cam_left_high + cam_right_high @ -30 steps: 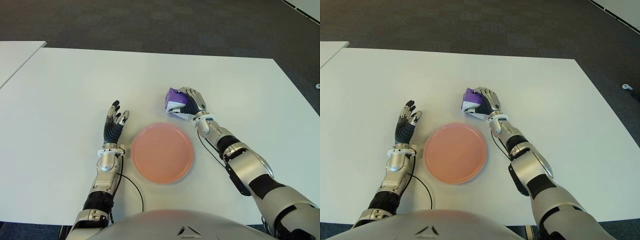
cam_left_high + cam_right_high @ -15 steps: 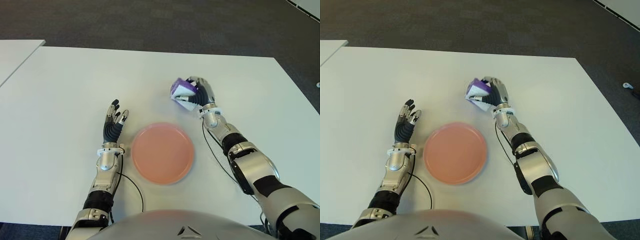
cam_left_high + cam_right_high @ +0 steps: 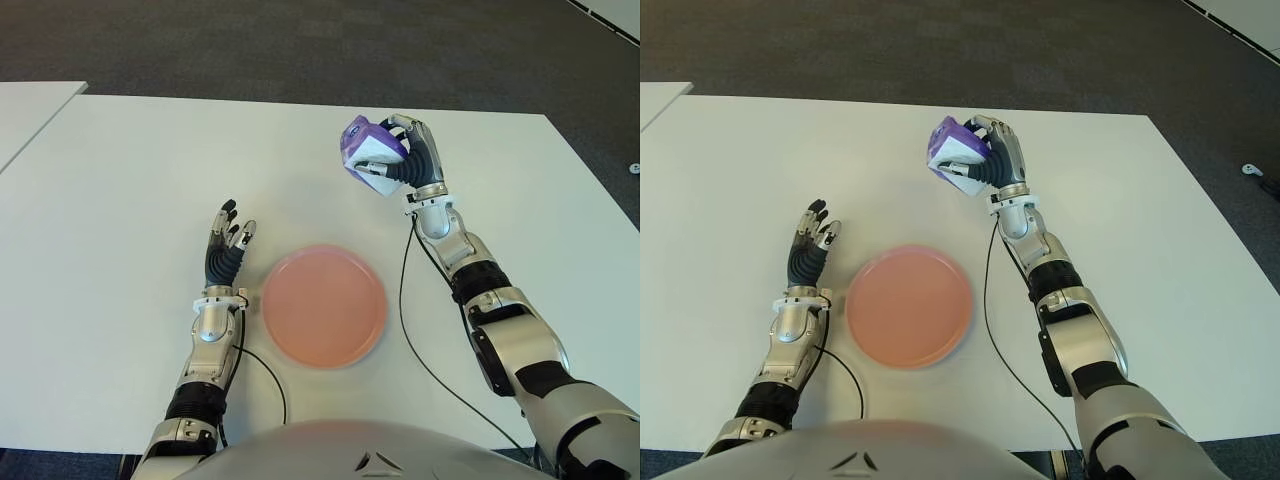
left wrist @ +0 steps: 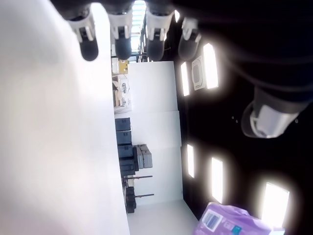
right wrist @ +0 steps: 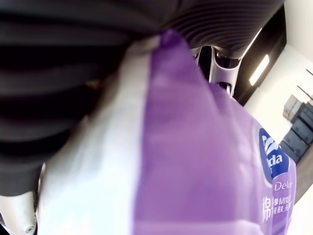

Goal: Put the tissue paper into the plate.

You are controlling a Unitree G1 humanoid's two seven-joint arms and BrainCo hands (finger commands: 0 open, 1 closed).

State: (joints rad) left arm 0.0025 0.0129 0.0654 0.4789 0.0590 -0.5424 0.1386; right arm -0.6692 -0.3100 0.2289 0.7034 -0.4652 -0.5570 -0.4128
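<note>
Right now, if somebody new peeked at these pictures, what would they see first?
Probably the purple and white pack of tissue paper, gripped in the robot's right hand and held up above the far side of the white table. Next comes the round pink plate, with nothing on it, lying near the robot. The left hand shows just left of the plate, fingers straight and holding nothing.

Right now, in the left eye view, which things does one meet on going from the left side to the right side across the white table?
Open left hand with spread fingers → round pink plate → purple-and-white tissue paper pack, held up by the right hand that grasps it.
</note>
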